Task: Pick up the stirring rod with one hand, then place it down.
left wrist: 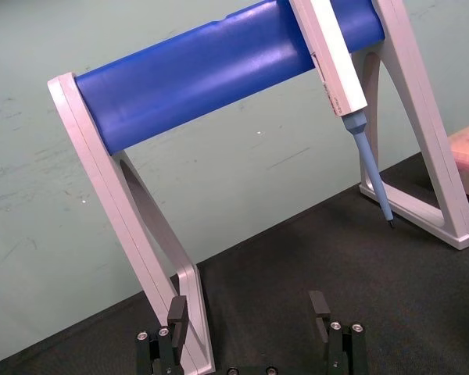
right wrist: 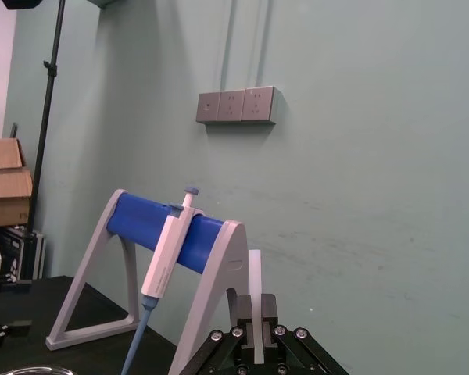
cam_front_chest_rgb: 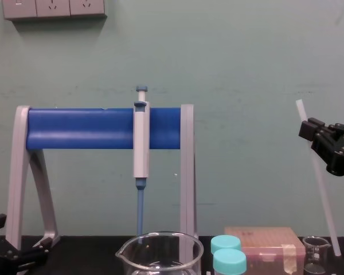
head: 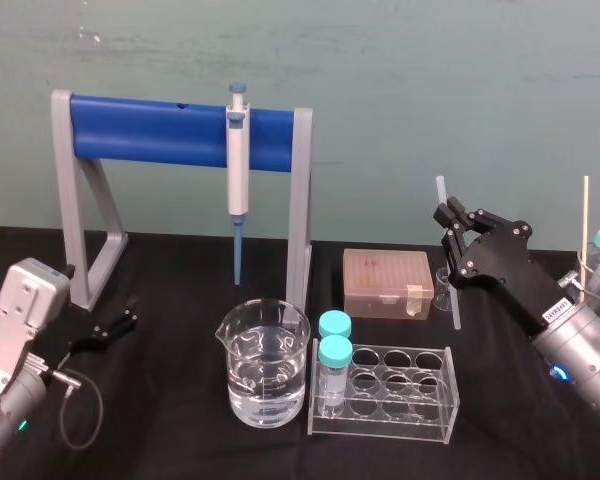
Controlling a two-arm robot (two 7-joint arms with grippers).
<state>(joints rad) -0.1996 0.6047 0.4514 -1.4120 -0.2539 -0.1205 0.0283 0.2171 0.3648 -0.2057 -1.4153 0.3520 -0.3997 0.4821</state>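
The stirring rod (head: 450,262) is a long translucent-white stick, held nearly upright at the right of the table. My right gripper (head: 447,216) is shut on it near its upper end. In the chest view the stirring rod (cam_front_chest_rgb: 322,192) leans slightly, and its lower end hangs beside a small glass beaker (cam_front_chest_rgb: 316,252). In the right wrist view the stirring rod (right wrist: 255,301) rises between the shut fingers. My left gripper (head: 115,325) rests low at the left with its fingers (left wrist: 320,308) open and nothing between them.
A grey-and-blue stand (head: 180,130) at the back carries a blue-tipped pipette (head: 238,170). In front are a large beaker (head: 263,365) of water, a clear tube rack (head: 400,395) with two blue-capped vials, and a pink tip box (head: 387,283). Glassware with a thin stick (head: 584,220) stands far right.
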